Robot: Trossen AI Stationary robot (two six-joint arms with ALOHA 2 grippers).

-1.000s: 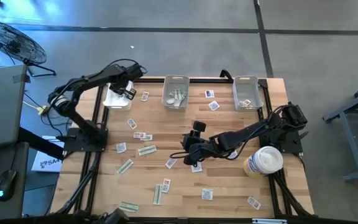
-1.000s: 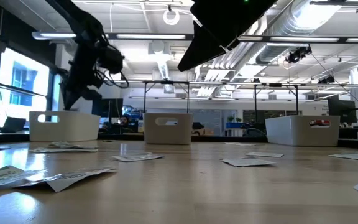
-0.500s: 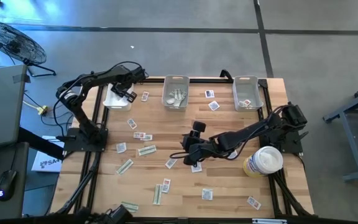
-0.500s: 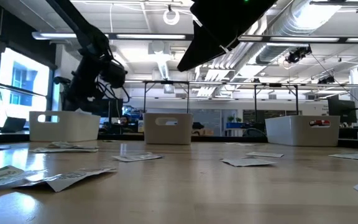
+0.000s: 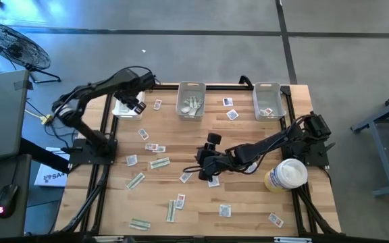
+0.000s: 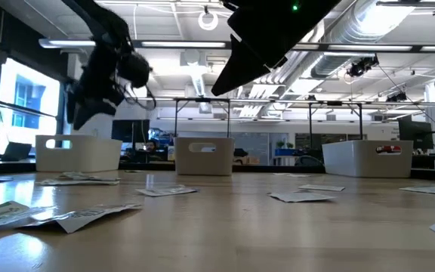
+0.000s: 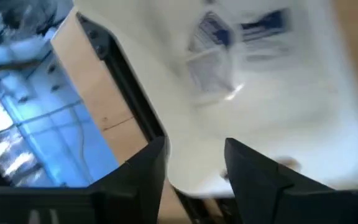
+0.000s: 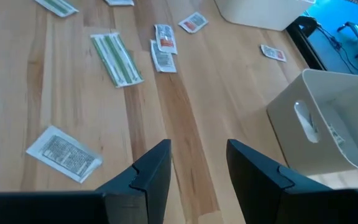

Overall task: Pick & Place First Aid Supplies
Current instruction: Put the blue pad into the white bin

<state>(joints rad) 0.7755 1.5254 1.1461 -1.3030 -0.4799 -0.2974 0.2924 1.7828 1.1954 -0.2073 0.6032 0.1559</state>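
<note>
The first aid supplies lie flat on the wooden table: green strips (image 5: pixel 159 163) and white packets (image 5: pixel 225 210). A few more lie in three white bins along the far edge. My left gripper (image 7: pixel 194 162) hangs open over the left bin (image 5: pixel 123 108), holding nothing. A white packet with blue marks (image 7: pixel 235 37) shows below it inside that bin. My right gripper (image 8: pixel 197 168) hovers open above the table's middle (image 5: pixel 204 169), over bare wood. A white packet (image 8: pixel 64 152) and a green strip (image 8: pixel 117 59) lie ahead of it.
The middle bin (image 5: pixel 191 100) and the right bin (image 5: pixel 269 100) stand at the far edge. A big white-and-yellow tub (image 5: pixel 286 175) stands at the right, beside my right arm. Loose packets lie over the left and near parts of the table.
My left gripper has dipped toward the left bin and come up again, staying over it. My right arm has kept still.
</note>
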